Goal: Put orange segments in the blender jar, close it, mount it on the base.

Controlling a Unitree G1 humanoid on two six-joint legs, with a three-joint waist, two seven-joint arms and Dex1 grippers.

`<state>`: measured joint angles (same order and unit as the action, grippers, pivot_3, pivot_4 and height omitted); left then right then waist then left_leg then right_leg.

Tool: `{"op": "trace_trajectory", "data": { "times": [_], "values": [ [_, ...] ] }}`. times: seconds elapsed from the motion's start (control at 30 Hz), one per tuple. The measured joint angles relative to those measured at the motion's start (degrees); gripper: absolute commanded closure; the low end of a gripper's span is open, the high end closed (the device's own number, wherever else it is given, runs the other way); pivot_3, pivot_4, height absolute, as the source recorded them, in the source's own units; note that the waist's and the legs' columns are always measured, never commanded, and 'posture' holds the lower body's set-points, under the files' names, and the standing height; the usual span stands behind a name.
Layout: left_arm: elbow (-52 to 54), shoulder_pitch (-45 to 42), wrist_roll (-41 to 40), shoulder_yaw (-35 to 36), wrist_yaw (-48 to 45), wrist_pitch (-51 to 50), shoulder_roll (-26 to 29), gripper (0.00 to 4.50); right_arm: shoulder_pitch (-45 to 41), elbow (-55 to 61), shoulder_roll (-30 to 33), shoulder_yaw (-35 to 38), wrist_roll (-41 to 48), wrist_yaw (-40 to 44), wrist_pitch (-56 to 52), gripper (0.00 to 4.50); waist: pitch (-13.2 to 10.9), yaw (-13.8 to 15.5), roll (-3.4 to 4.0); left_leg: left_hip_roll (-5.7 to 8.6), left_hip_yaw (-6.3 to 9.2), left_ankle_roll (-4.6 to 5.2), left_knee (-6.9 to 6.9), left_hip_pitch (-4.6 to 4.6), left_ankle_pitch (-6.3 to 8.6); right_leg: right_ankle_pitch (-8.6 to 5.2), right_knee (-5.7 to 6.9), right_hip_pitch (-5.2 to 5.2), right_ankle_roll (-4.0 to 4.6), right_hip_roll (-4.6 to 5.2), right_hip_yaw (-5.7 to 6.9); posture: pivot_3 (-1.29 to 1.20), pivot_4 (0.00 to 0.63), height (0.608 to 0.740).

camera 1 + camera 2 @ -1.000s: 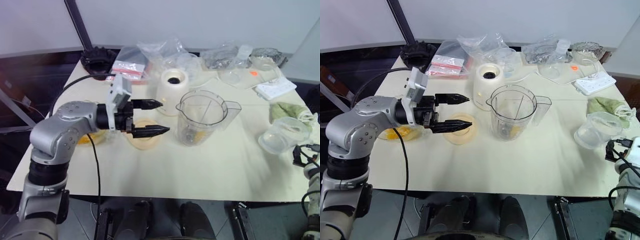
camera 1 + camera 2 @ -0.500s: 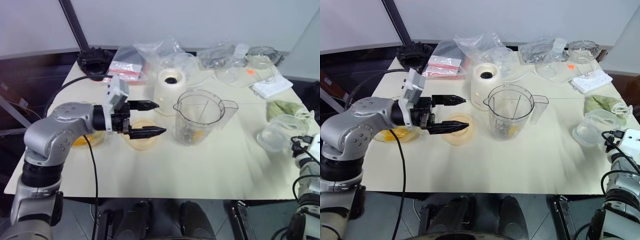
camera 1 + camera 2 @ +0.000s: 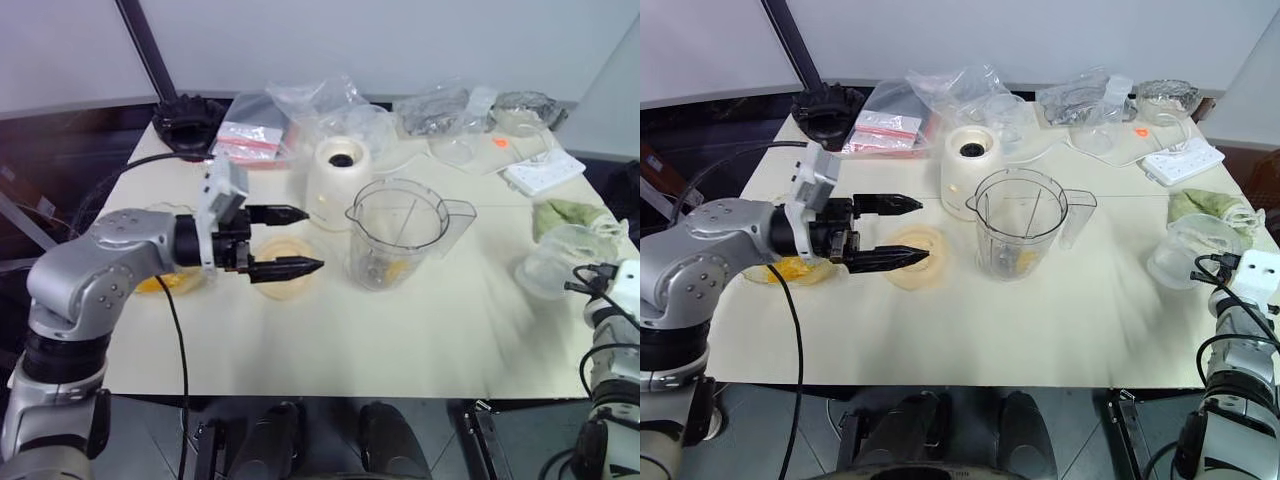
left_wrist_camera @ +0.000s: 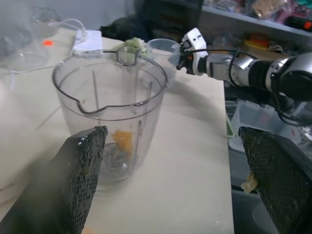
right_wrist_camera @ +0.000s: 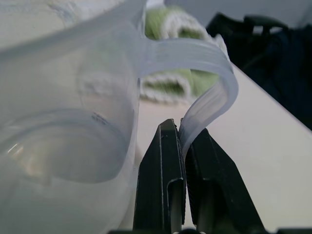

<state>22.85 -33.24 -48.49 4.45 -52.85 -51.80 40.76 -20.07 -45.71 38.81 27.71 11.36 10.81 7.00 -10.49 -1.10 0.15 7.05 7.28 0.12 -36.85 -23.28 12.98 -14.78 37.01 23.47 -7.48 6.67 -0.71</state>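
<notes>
The clear blender jar [image 3: 400,235] stands mid-table with orange segments [image 4: 122,141] lying at its bottom by the blades. Just behind and left of it is the cream-white base [image 3: 338,172], dark socket facing up. My left gripper [image 3: 312,240] hovers open left of the jar, pointing at it, with nothing held; a small bit of fruit sticks to one finger [image 4: 250,181]. More orange segments [image 3: 790,268] lie in a glass bowl beneath my left forearm. At the table's right edge my right gripper [image 5: 183,129] is shut on the thin loop handle of a translucent plastic cup [image 3: 560,262].
A flat pale-orange round lid [image 3: 283,270] lies under my left gripper. Plastic bags [image 3: 300,110] and glassware crowd the back edge, with a black object [image 3: 185,118] at back left. A white power strip [image 3: 545,172] and a green cloth [image 3: 570,215] sit at the right.
My right gripper has come forward along the table's right edge and shut on the translucent cup's handle. The left gripper has stayed open in about the same place.
</notes>
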Motion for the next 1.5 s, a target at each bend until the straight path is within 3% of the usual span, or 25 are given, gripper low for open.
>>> {"op": "trace_trajectory", "data": {
  "times": [0.17, 0.33, 0.73, 1.13, 1.5],
  "values": [
    [-2.77, -4.77, -1.36, 0.68, -0.41, -1.37, 0.81, 0.0, -4.15, 16.65, 2.3, -4.33, -0.63, 1.65, -7.78, 4.43, -0.02, -0.05, 0.03, -0.01, -0.09, 0.0, 0.04, -0.02, 0.0, 0.01, 0.05, 0.11, -0.03, -0.06, -0.03, 0.0, 0.15, 0.74],
    [-7.4, -7.88, 1.48, -1.96, -5.68, 1.1, 3.05, 0.0, -12.38, 24.89, 6.18, -7.3, -1.0, 4.88, -13.35, 4.43, -0.03, 0.55, -0.04, -0.01, -0.06, 0.0, 0.16, -0.05, 0.0, 0.01, -0.06, 0.12, -0.03, -0.04, -0.02, 0.0, 0.15, 0.74],
    [-10.83, -9.78, 4.36, -4.21, -9.11, 4.02, 1.22, 0.0, -25.64, 22.63, 10.13, -18.33, -4.43, 19.33, -14.54, 4.43, -0.09, 0.11, -0.13, -0.05, -0.58, -0.25, 0.83, -0.21, -0.16, 0.03, -0.2, 0.8, -0.05, 0.08, -0.32, 0.0, 0.15, 0.74],
    [-7.96, -6.89, 4.03, -3.51, -7.95, 3.6, 1.46, 0.0, -26.06, 21.99, 11.15, -24.61, -11.19, 26.12, -4.95, 4.43, -0.14, 0.17, -0.2, -0.04, -0.75, -0.23, 0.73, -0.2, -0.15, 0.03, -0.03, 0.87, -0.06, 0.07, -0.53, 0.0, 0.15, 0.74],
    [-7.5, -6.23, 4.05, -3.46, -6.88, 3.62, 1.45, 0.0, -26.06, 23.02, 12.09, -27.48, -18.28, 26.28, 3.92, 4.43, -0.15, 0.18, -0.21, -0.03, -0.76, -0.27, 0.73, -0.2, -0.17, 0.03, 0.0, 0.91, -0.06, 0.07, -0.55, 0.0, 0.15, 0.74]
  ]
}}
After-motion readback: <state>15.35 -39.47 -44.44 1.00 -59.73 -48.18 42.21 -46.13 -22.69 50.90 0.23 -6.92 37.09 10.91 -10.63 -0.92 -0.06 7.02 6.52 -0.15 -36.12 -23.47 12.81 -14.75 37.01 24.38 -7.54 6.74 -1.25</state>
